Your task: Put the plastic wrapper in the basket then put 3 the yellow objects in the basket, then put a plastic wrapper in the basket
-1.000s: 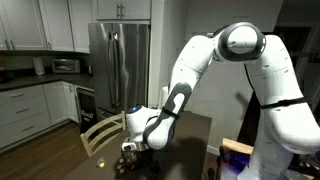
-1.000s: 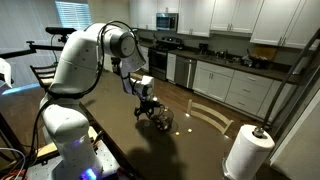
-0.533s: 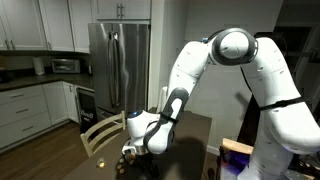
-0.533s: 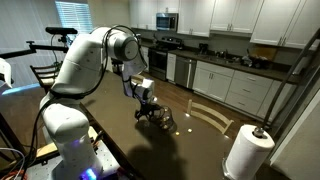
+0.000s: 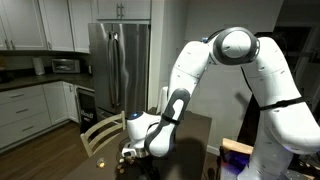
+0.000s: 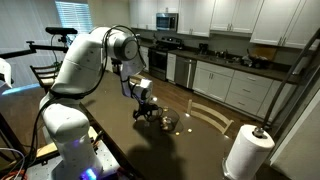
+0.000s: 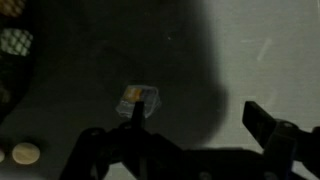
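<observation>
The wrist view shows a small clear plastic wrapper (image 7: 138, 99) with an orange patch, lying flat on the dark table. My gripper (image 7: 197, 112) hangs open over the table, and its left finger (image 7: 135, 118) overlaps the wrapper's near edge. Nothing sits between the jaws. The dark mesh basket (image 7: 14, 42) shows only in part at the upper left corner. Two pale yellow objects (image 7: 25, 153) lie at the lower left edge. In both exterior views the gripper (image 5: 128, 152) (image 6: 144, 108) is low over the table, and the basket (image 6: 166, 122) lies just beside it.
A wooden chair (image 5: 100, 135) stands against the table's far side. A paper towel roll (image 6: 245, 152) stands near the table corner. Kitchen counters (image 6: 235, 75) and a fridge (image 5: 118, 65) are behind. The pale table area (image 7: 270, 60) to the right lies bare.
The arm has come down a little toward the table and shifted slightly. The jaws have stayed open.
</observation>
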